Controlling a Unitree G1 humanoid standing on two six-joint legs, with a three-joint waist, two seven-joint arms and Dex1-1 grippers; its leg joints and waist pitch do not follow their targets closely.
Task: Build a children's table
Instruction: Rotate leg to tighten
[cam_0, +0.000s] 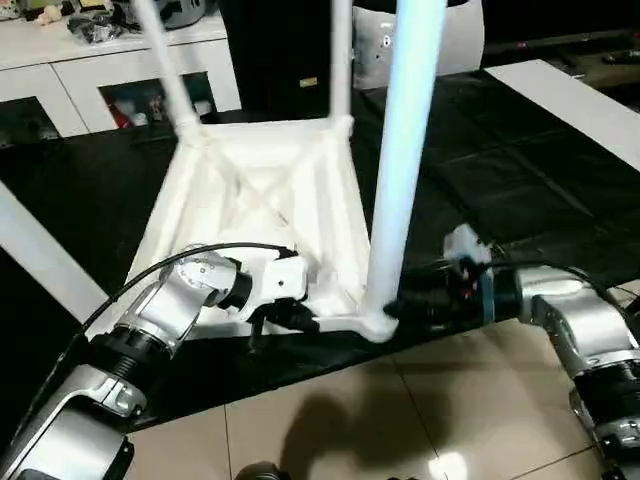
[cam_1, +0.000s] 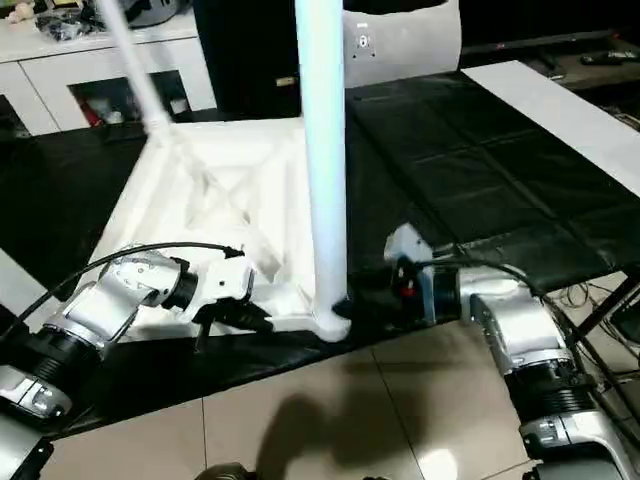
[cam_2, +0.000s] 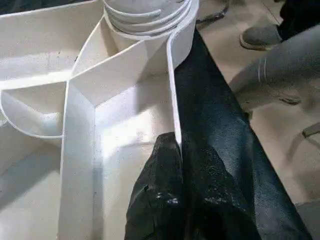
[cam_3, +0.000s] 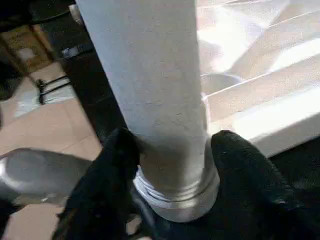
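The table top (cam_0: 262, 215) is laid upside down on a black mat (cam_0: 520, 170), ribs upward, at the centre of the head views; three legs are seen standing in its corner sockets, two at the far corners toward 11 and 12 o'clock, and the near leg (cam_0: 405, 150) at the corner toward 5 o'clock.

The right gripper (cam_3: 165, 165) is brought in from 3 o'clock at the foot of the near leg; its fingers (cam_3: 107, 175) are pinched on the leg just above the threaded collar, one on each side. The left gripper (cam_2: 181, 165) is set on the near rim of the top, from 7 o'clock; its fingers (cam_2: 155, 200) are pressed on the thin rim wall, one inside, one outside.

By judgement, the near leg is being screwed or seated into its socket while the top is steadied. Several risks are judged from here: the leg may be cross-threaded if it is turned while tilted, since it is long and held only at its foot; the top may be swung on the mat by the twisting force if the rim hold slips, because the wall is thin and smooth; the round leg may be spun inside the fingers without being tightened; the fourth socket, at the near corner toward 7 o'clock, cannot be seen filled.
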